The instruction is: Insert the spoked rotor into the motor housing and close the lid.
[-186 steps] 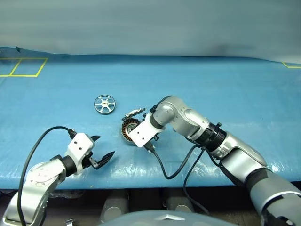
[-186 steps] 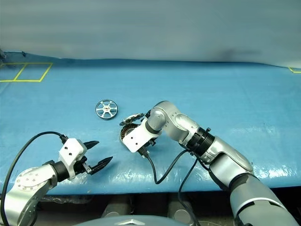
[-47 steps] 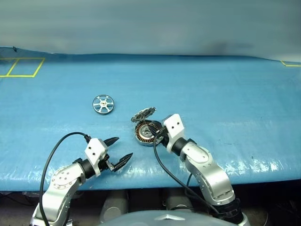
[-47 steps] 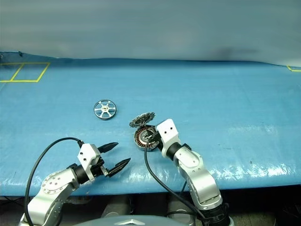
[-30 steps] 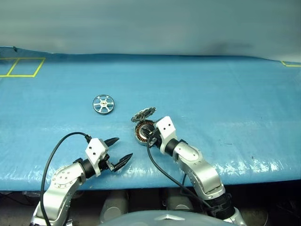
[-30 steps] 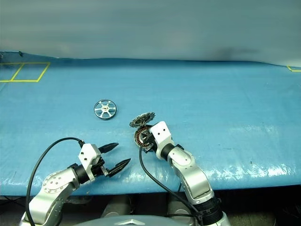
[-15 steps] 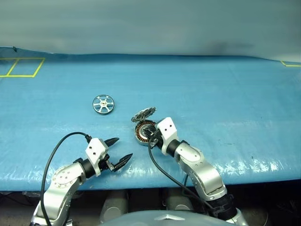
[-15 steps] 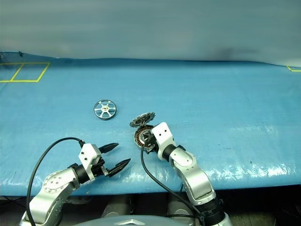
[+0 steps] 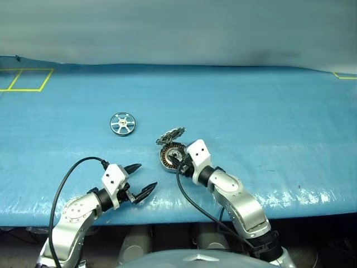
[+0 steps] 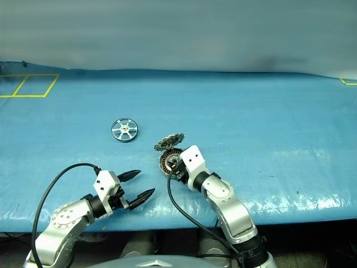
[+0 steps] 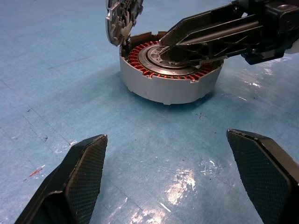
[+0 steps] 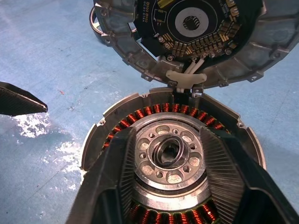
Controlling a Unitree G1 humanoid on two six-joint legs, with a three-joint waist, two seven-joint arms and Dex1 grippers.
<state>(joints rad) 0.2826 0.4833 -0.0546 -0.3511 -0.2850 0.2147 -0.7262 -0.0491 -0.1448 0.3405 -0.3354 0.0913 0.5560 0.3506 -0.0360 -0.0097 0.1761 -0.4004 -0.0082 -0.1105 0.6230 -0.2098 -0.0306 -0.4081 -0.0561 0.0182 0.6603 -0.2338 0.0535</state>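
Observation:
The motor housing [image 9: 169,153] sits mid-table, its copper windings [image 12: 140,114] ringing a silver central bearing. Its toothed lid [image 9: 170,135] stands open, hinged at the far rim, with a circuit board on its inner face [image 12: 187,23]. The spoked rotor [image 9: 122,123] lies flat on the blue table, to the left of the housing and farther back. My right gripper [image 12: 170,154] hovers over the housing, open, one finger on each side of the bearing. My left gripper [image 9: 140,180] is open and empty near the front edge, pointing at the housing [image 11: 163,88].
A yellow tape square [image 9: 28,79] marks the far left of the blue table [image 9: 268,123], and a yellow corner mark [image 9: 346,75] shows at the far right. Black cables [image 9: 192,204] hang from both wrists past the front edge.
The right gripper's fingers have drawn slightly closer together over the housing. Both arms have moved; the rotor has kept its place.

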